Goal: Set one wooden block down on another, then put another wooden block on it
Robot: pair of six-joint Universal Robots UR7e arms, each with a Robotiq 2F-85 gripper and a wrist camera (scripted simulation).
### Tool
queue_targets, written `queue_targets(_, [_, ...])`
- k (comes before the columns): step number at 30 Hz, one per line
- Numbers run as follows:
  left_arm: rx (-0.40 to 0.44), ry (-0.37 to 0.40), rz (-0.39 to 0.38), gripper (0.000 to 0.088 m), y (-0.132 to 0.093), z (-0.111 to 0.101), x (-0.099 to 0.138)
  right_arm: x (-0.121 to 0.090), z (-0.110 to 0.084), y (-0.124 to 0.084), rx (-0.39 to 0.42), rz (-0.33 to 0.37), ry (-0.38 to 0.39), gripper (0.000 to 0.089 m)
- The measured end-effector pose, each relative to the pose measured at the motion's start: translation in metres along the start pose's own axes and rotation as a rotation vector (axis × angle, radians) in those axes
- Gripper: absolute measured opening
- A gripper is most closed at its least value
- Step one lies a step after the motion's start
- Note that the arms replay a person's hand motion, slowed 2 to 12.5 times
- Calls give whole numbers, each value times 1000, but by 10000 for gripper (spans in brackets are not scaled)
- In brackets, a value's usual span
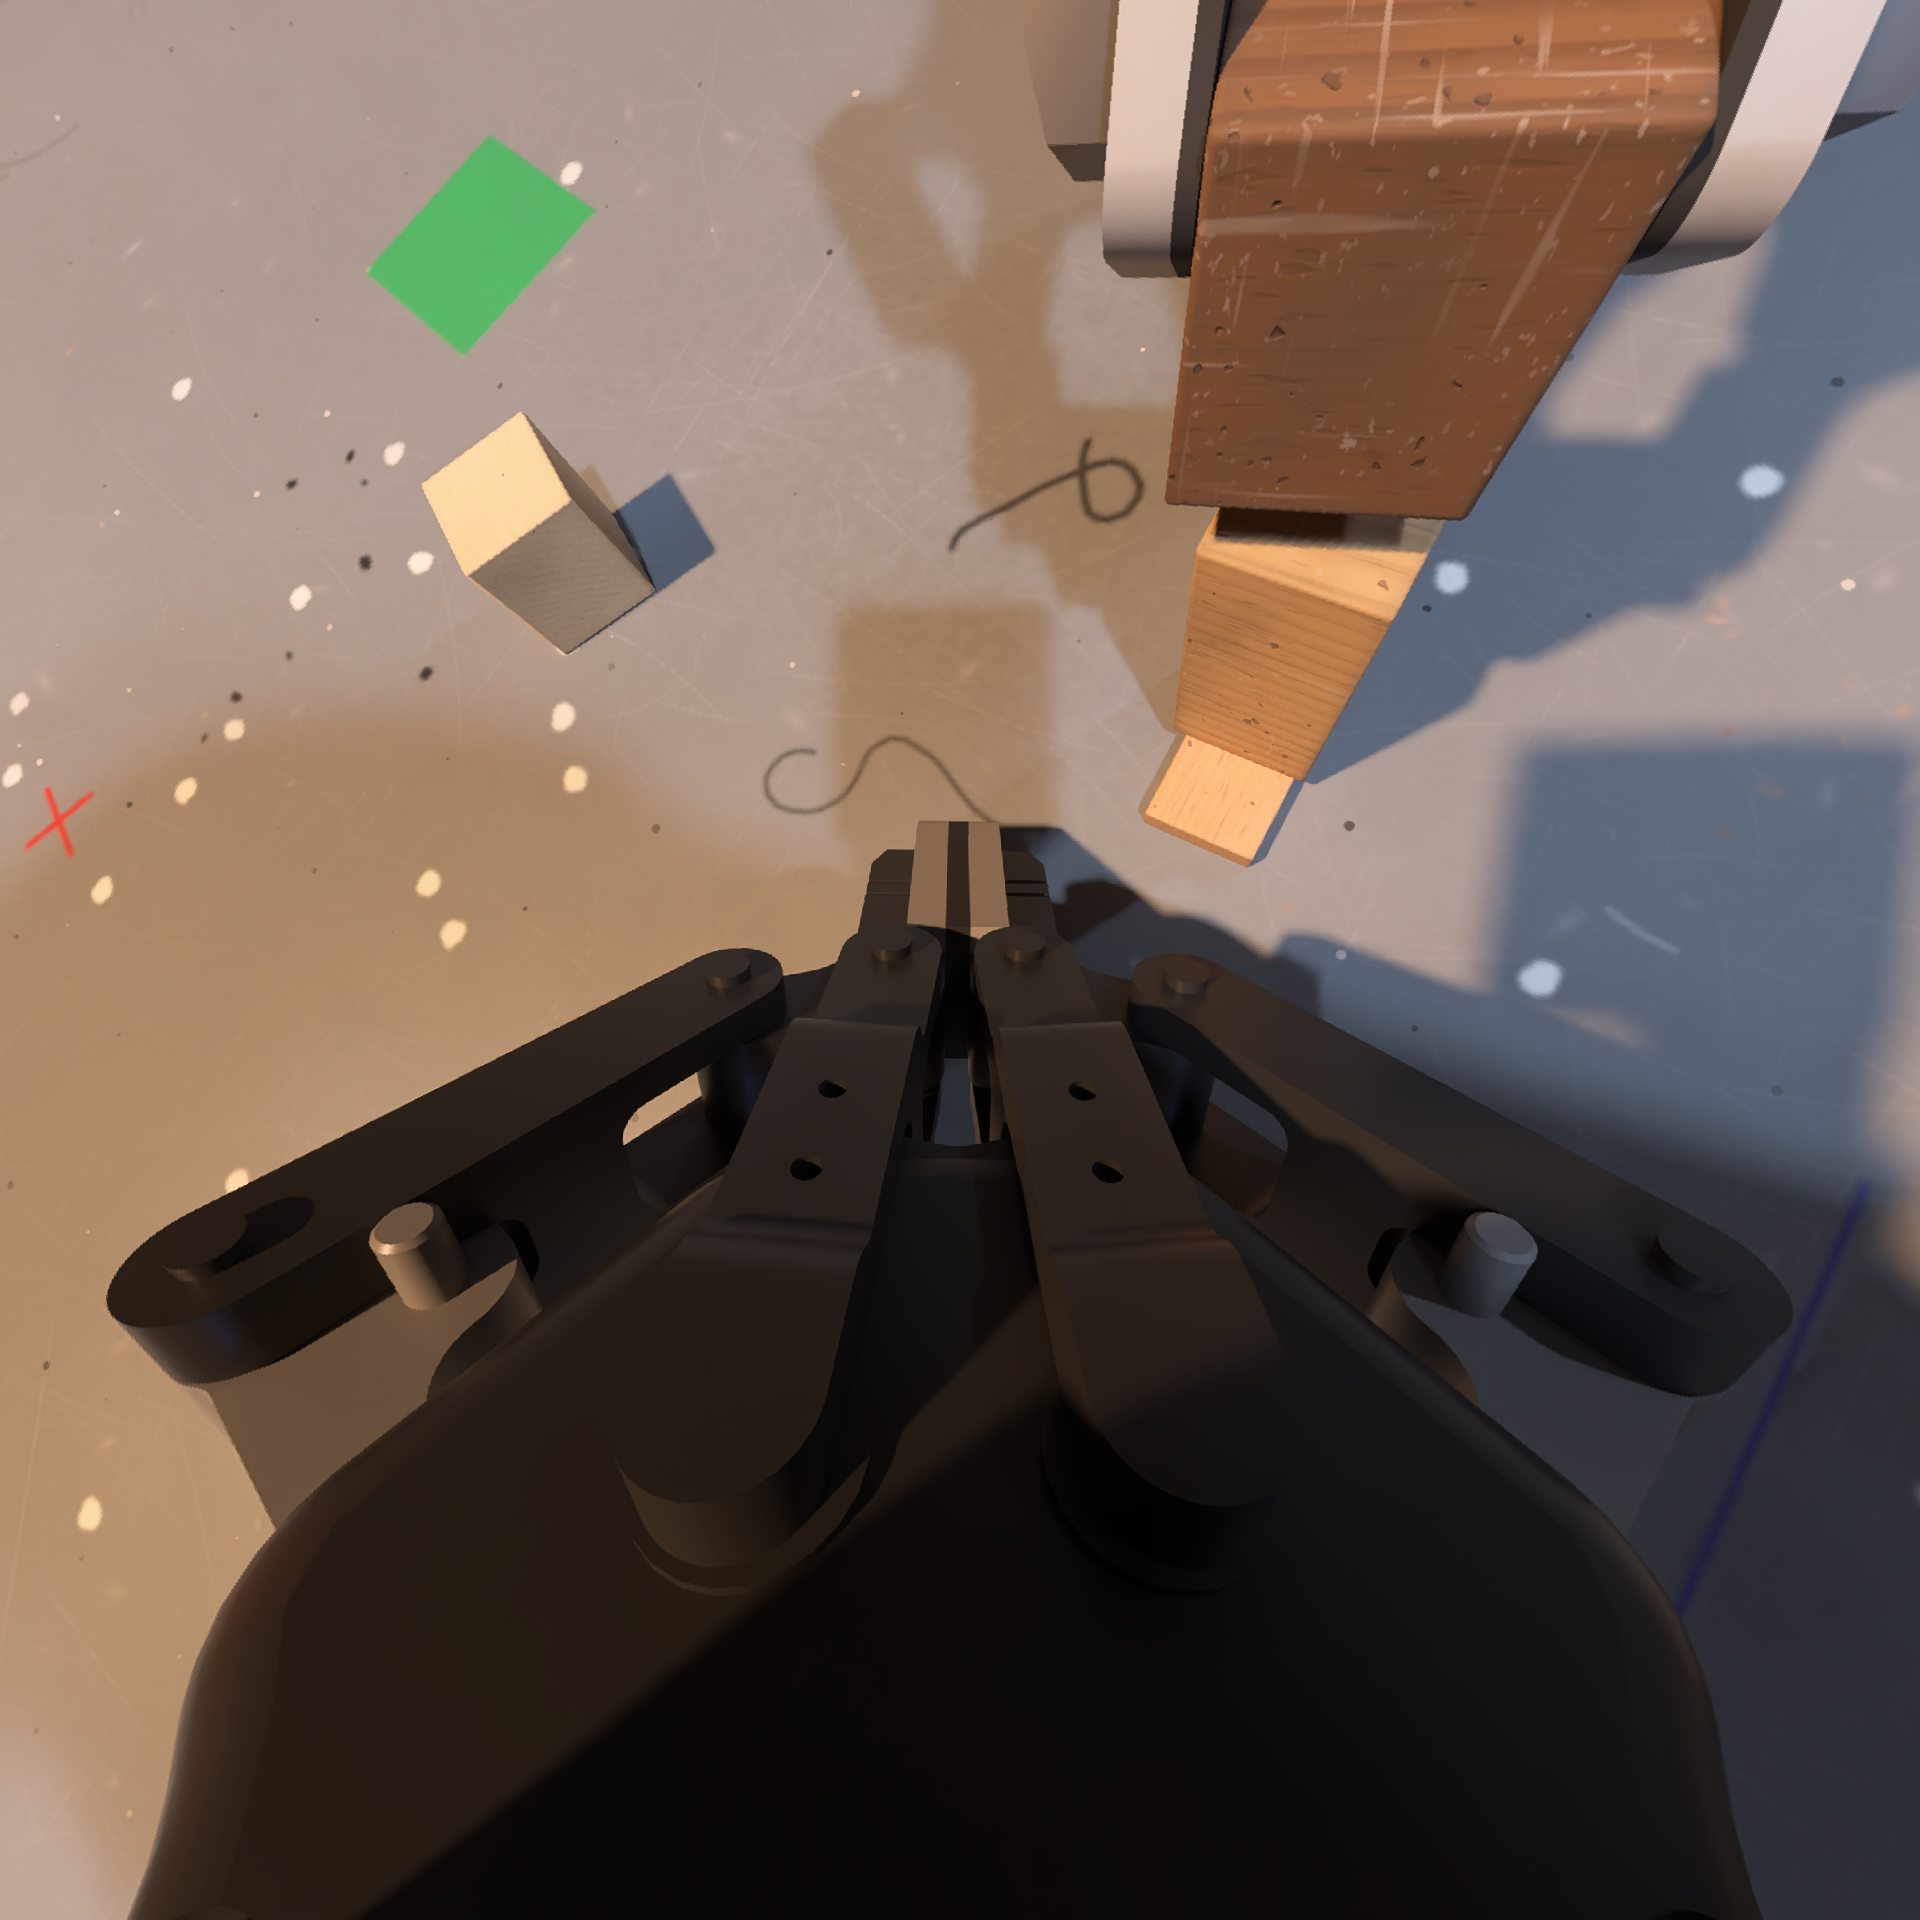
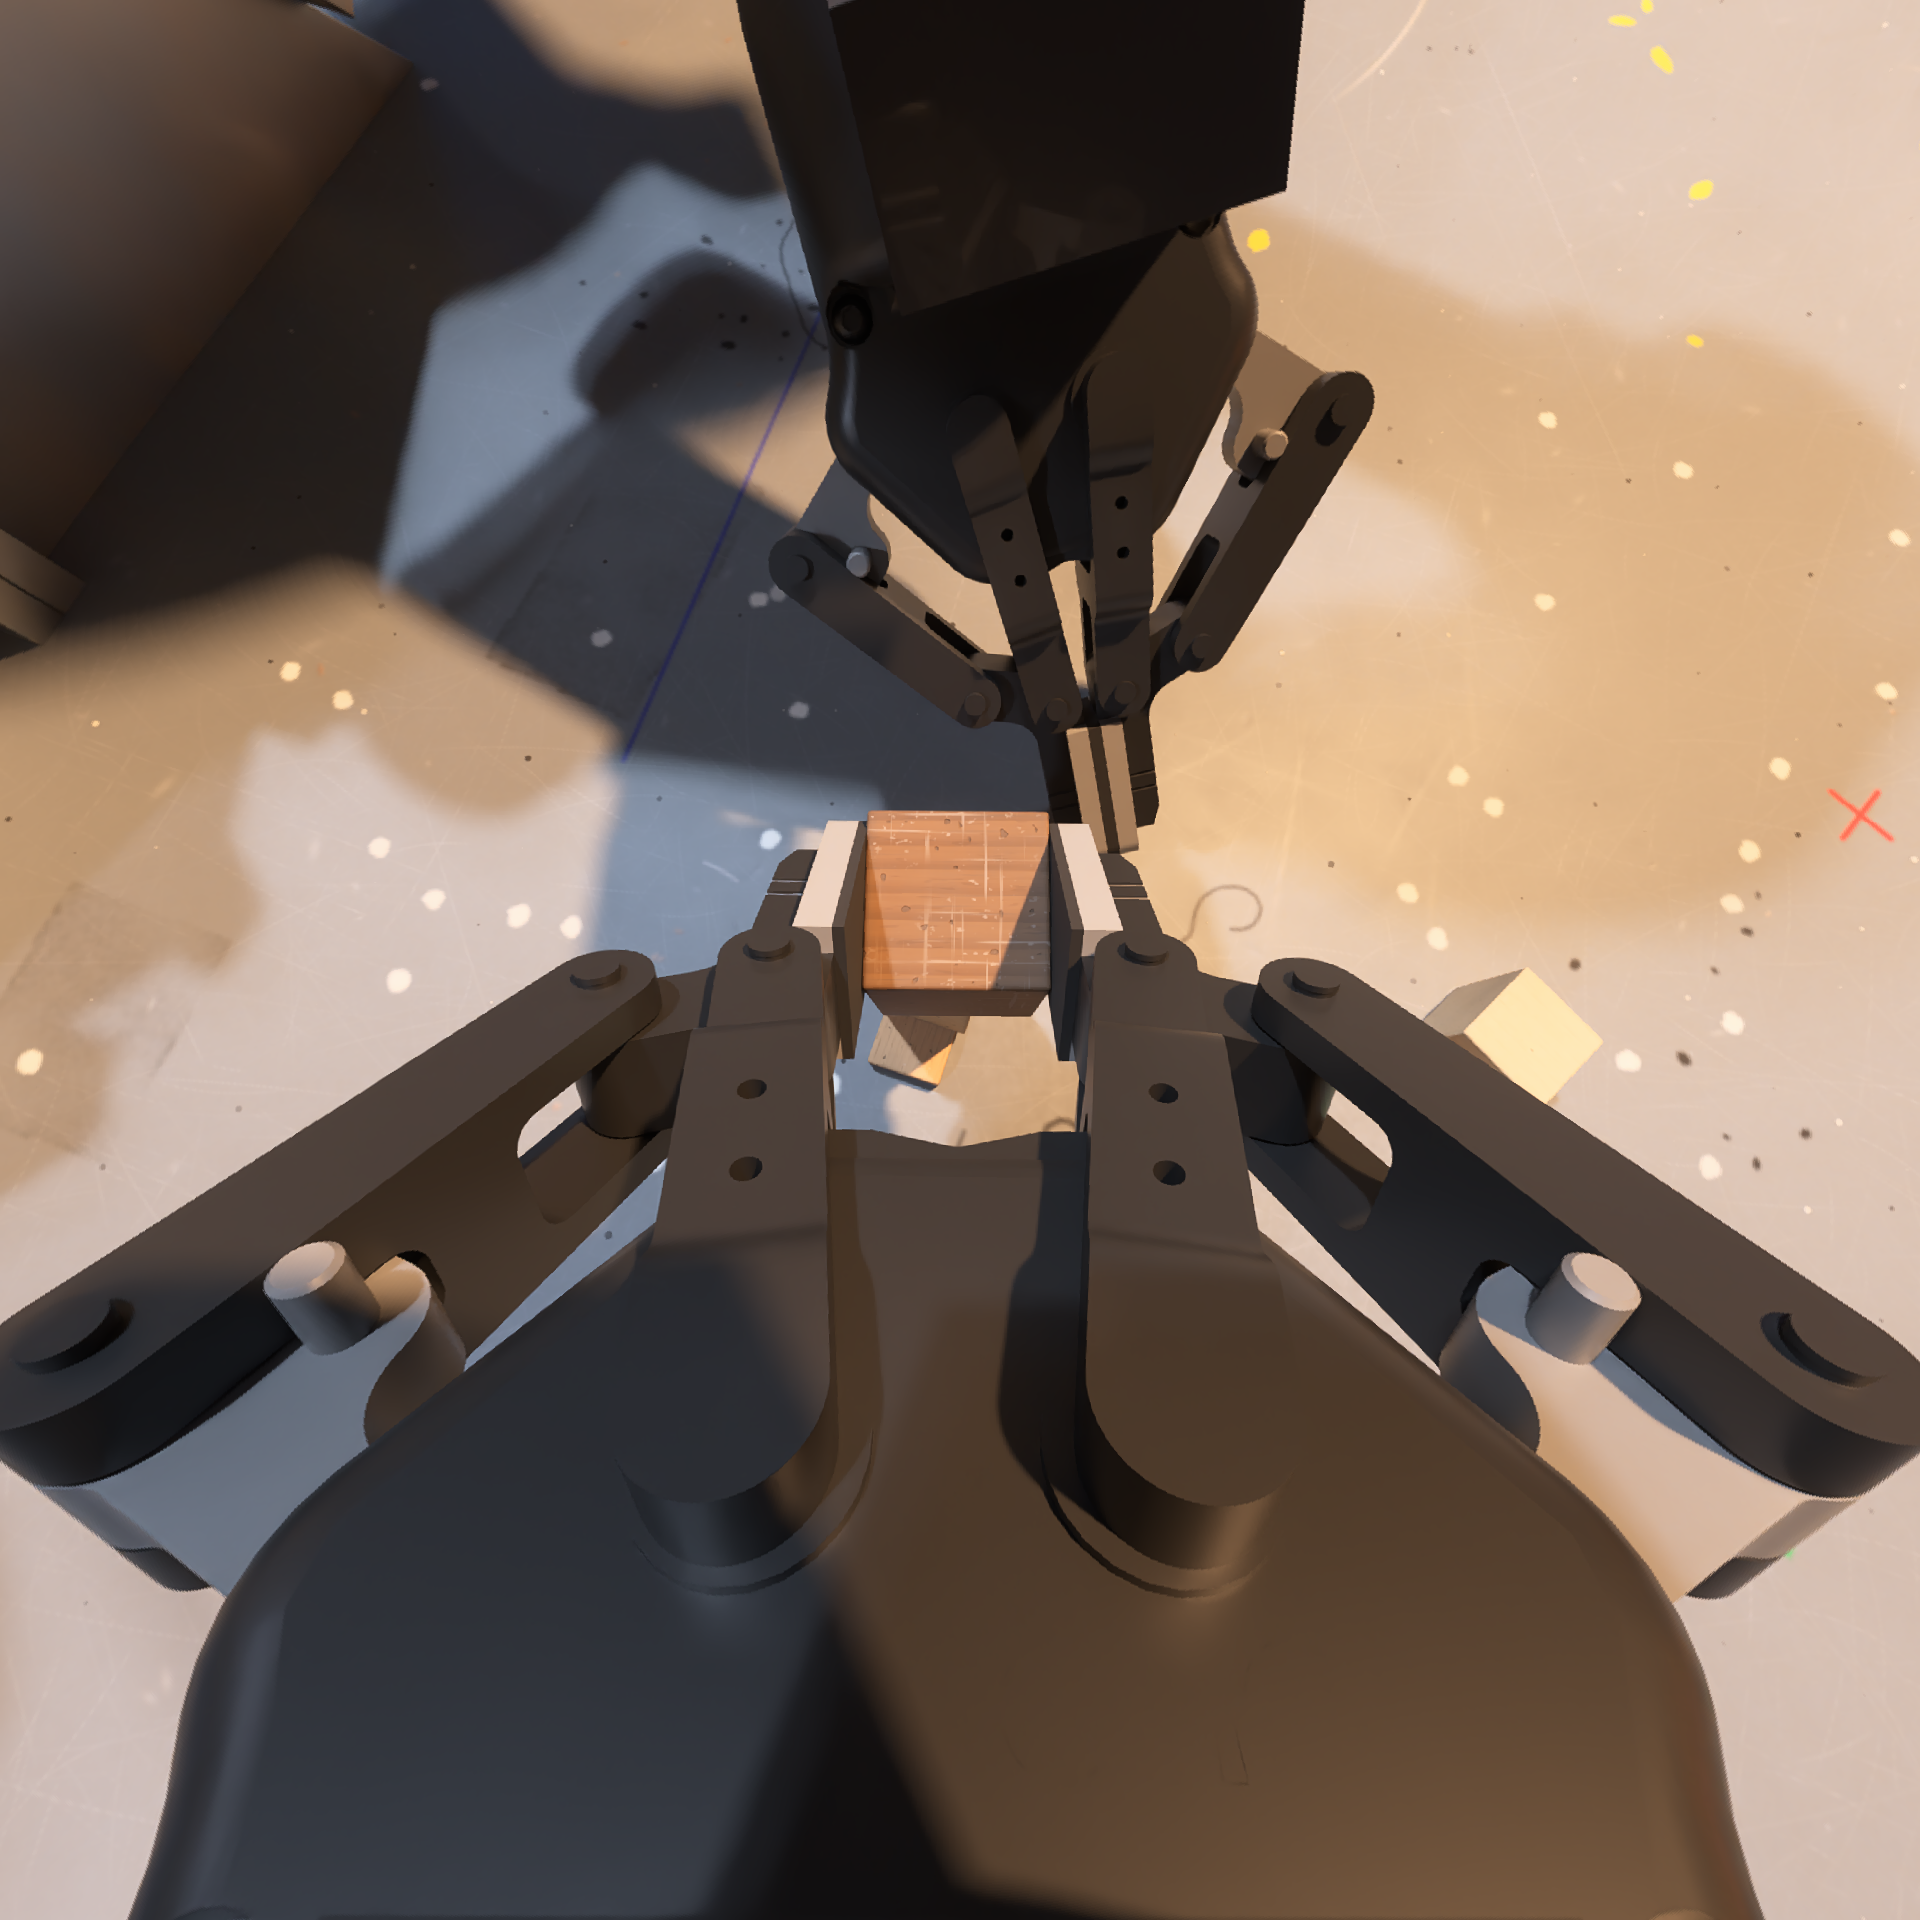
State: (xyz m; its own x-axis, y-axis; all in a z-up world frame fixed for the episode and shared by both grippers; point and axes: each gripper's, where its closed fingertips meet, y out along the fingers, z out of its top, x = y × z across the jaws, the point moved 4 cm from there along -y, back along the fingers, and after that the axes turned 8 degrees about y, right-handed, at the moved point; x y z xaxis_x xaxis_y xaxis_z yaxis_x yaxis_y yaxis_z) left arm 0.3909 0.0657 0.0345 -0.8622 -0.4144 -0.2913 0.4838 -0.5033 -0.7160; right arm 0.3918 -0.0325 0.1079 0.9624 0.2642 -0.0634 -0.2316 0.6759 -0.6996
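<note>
A scuffed grey worktop [image 1: 727, 364], speckled with pale dots and crossed by long shadows, carries a green patch [image 1: 480, 245], a red cross [image 1: 59, 821] and two dark scribbles. The left gripper [image 1: 958, 873] points down over the bare surface, its fingers pressed together on nothing. The right gripper [image 2: 956, 899] hangs beside it, pads clamped on the dark wooden block [image 2: 954, 899], held over the mid-toned block [image 1: 1283, 644]; whether the two touch cannot be told. That block stands on a light block [image 1: 1218, 798] on the worktop. A fourth, pale block [image 1: 530, 530] stands alone near the green patch. Four blocks, two grippers.
</note>
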Motion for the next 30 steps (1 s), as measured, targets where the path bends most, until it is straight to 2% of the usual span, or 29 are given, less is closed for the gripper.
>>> queue_targets(8, [2, -1, -2, 0, 0, 0, 0, 0, 3, 1, -5, 41, -7, 292])
queue_targets(30, [-1, 2, 0, 0, 0, 0, 0, 1, -1, 5, -39, 71, -6, 292])
